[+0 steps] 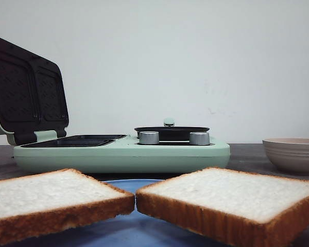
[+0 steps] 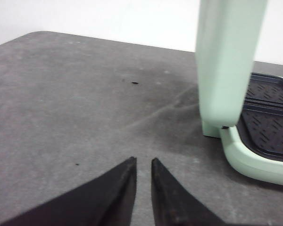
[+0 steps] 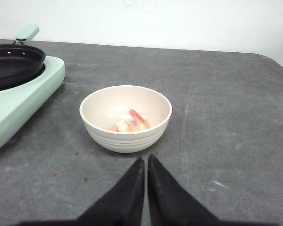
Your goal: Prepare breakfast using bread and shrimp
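Note:
Two slices of bread, one on the left (image 1: 51,198) and one on the right (image 1: 237,195), lie side by side on a blue plate (image 1: 129,226) closest to the front camera. Shrimp (image 3: 132,122) sit in a cream bowl (image 3: 125,139), which also shows at the right of the front view (image 1: 293,154). My right gripper (image 3: 145,159) hovers just short of that bowl, shut and empty. My left gripper (image 2: 144,160) hangs over bare table beside the green maker's raised lid (image 2: 226,61), its tips almost together with nothing between them. Neither gripper appears in the front view.
A mint-green breakfast maker (image 1: 123,152) stands behind the plate with its lid (image 1: 28,90) open at the left, dark grill plates (image 2: 269,117) exposed. A small black pan (image 3: 14,63) and two silver knobs (image 1: 149,137) sit on its right half. The table (image 2: 61,103) is dark grey.

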